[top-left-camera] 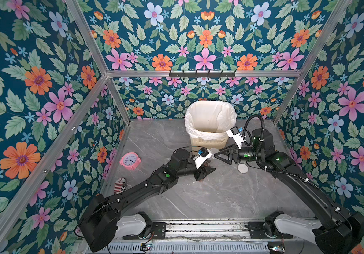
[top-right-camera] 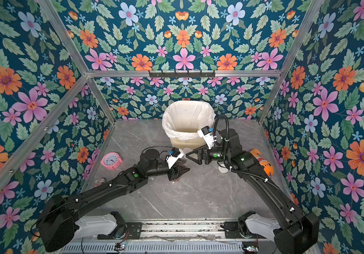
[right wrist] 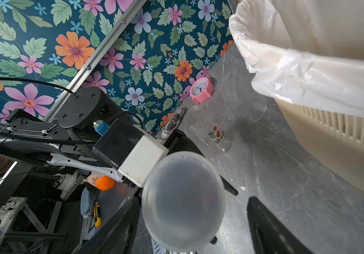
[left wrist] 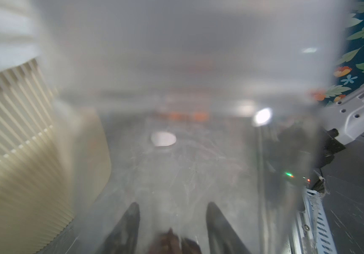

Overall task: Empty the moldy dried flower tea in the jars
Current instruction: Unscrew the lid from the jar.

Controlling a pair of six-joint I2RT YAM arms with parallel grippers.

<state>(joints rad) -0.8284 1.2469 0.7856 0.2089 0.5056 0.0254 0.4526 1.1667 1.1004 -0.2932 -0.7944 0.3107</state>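
Narrower jar offered lid-first beside the bin; lid not yet gripped.
Left gripper point(top-left-camera: 207, 171) is clamped on the narrower clear jar point(left wrist: 198, 88), presenting its clear lid point(right wrist: 183, 204) to the other arm; the dried flower tea point(left wrist: 168, 240) shows brown by the fingers, apparently inside; right gripper point(top-left-camera: 217, 155) stands wide astride that lid, one finger plainly clear, evidently to unscrew it; cream ribbed bin point(top-left-camera: 207, 141) stands just behind for tipping; an empty jar point(right wrist: 207, 129) stands upright; white lid point(top-left-camera: 242, 168) lies apart.

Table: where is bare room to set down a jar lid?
Bare: the front middle of the table, between both arms; also back left, between the pink clock and the bin. Crowded: before the bin, around the held jar.
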